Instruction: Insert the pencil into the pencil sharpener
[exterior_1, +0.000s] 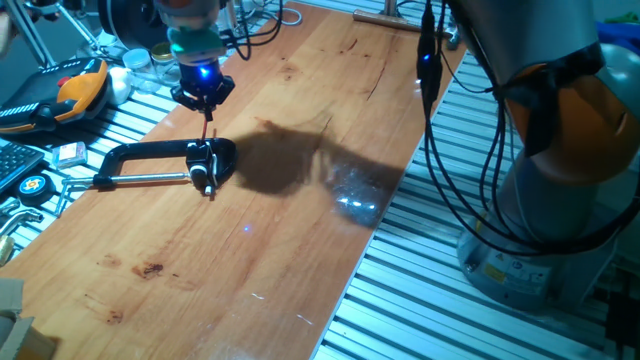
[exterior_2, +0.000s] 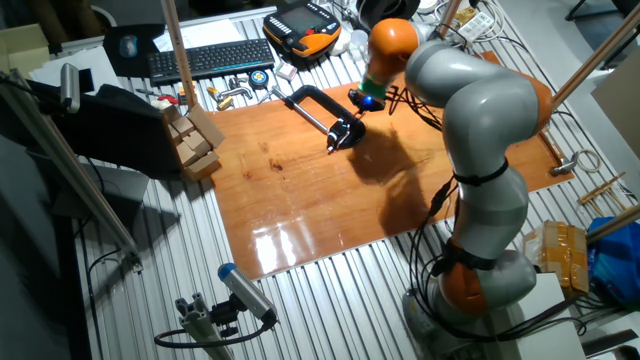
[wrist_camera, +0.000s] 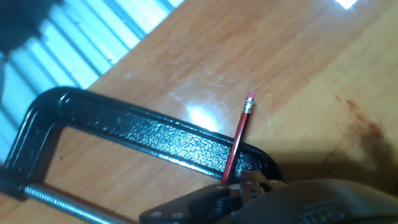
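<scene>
Hand (exterior_1: 207, 106) hovers just above clamp's (exterior_1: 150, 160) closed end, pinching red pencil (wrist_camera: 238, 140) betw. its fingers, pencil near upright. In hand view pencil's eraser end points away from hand, shaft crossing over clamp's black frame. Pencil sharpener (exterior_1: 203, 168) sits in clamp's mouth, right under hand. Clamp lies flat on wooden tabletop (exterior_1: 300, 250), screw bar pointing away from sharpener.

Fingers (exterior_1: 205, 98) pointing down, closed, arm bent.

Clamp lies by the board's long edge

The C-clamp (exterior_1: 160, 160) is laid across the wooden board (exterior_1: 300, 200); open board is left in front of it, bordered by clutter (exterior_1: 60, 90).
</scene>
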